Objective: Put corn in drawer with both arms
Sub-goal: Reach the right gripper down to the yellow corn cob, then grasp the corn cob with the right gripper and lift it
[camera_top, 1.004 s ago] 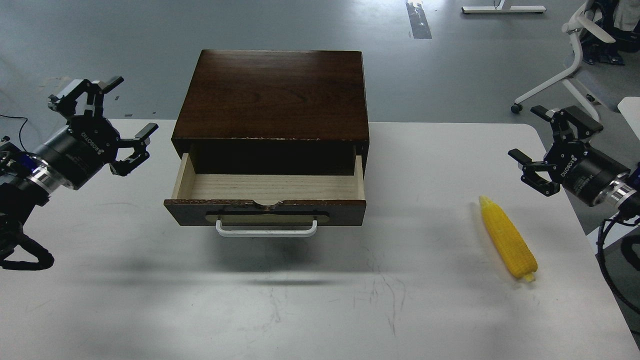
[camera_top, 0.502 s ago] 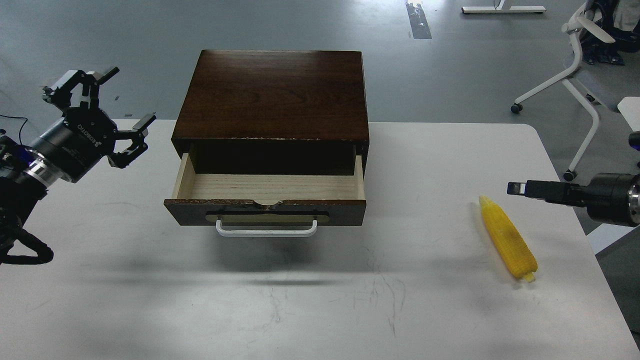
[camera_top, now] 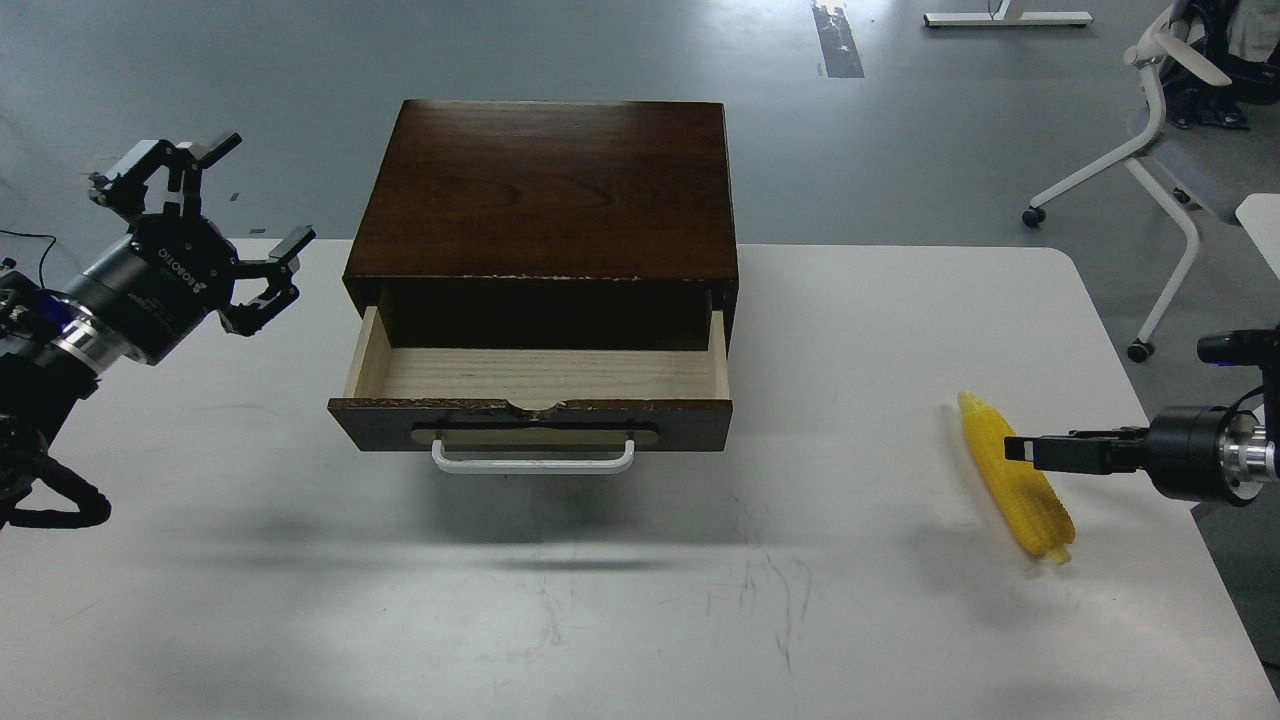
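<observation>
The corn [camera_top: 1038,512] lies on the white table [camera_top: 850,600] at the right, its tip pointing away from me. The drawer [camera_top: 530,424] is pulled open from the dark cabinet [camera_top: 545,190]; its pale wood inside [camera_top: 540,375] holds nothing. My left gripper [camera_top: 215,225] is open and empty, in the air left of the cabinet. My right gripper [camera_top: 1022,448] comes in from the right, seen edge-on, with its tip in front of the middle of the corn. I cannot tell whether it touches the corn or how its fingers stand.
The drawer's white bar handle [camera_top: 533,462] faces me. A white office chair [camera_top: 1165,110] stands on the floor beyond the table's right corner. The table's right edge runs close to the corn.
My right gripper has turned edge-on and dropped down and left, from beside the corn's tip to level with its middle. My left gripper has shifted slightly. The corn and drawer have not moved.
</observation>
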Controlling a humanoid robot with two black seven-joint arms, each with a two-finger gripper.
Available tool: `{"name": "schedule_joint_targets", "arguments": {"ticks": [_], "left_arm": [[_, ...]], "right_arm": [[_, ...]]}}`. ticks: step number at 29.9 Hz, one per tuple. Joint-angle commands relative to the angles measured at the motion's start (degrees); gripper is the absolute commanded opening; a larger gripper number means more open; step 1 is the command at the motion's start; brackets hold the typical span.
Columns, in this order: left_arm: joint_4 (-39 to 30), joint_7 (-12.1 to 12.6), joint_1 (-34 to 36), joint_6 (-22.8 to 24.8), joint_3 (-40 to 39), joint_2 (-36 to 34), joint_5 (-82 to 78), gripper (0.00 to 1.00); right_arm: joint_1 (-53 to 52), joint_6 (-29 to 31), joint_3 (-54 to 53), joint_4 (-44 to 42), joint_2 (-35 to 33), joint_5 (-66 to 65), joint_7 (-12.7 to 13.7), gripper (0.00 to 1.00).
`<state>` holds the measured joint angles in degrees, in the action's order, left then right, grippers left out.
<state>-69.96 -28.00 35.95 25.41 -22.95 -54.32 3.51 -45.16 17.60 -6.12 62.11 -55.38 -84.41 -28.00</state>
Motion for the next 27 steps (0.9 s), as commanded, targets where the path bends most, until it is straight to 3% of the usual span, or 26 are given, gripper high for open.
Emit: {"name": "schedule_joint_targets", "arguments": {"ticks": [1, 8, 16, 18, 20, 24, 27], "left_arm": [[0.00, 0.00, 0.00, 0.08, -0.08, 0.00, 0.00, 0.99], [0.00, 0.00, 0.00, 0.08, -0.52, 0.00, 0.00, 0.99], [0.00, 0.00, 0.00, 0.08, -0.70, -0.09, 0.00, 0.99], [0.00, 0.00, 0.00, 0.08, -0.78, -0.17, 0.00, 0.99], [0.00, 0.00, 0.00, 0.08, -0.78, -0.26, 0.00, 0.99], [0.00, 0.00, 0.08, 0.08, -0.87, -0.35, 0.00, 0.99], [0.00, 0.00, 0.09, 0.08, -0.96, -0.35, 0.00, 0.99]], "right_arm": [[-0.10, -4.23, 3.13, -1.73, 1.85, -0.15, 0.00, 1.00], [-0.54, -5.65, 6.48, -3.40, 3.08, -0.15, 0.00, 1.00], [-0.45, -5.82, 6.65, -3.58, 4.93, -0.15, 0.00, 0.90], [-0.54, -5.73, 7.52, -3.58, 4.93, -0.15, 0.00, 0.60], [-0.71, -5.74, 8.32, -3.58, 4.93, -0.15, 0.00, 0.40], [-0.71, -5.74, 8.41, -3.49, 4.84, -0.15, 0.00, 0.27], [-1.33, -5.73, 8.41, -3.31, 4.58, -0.06, 0.00, 0.11]]}}
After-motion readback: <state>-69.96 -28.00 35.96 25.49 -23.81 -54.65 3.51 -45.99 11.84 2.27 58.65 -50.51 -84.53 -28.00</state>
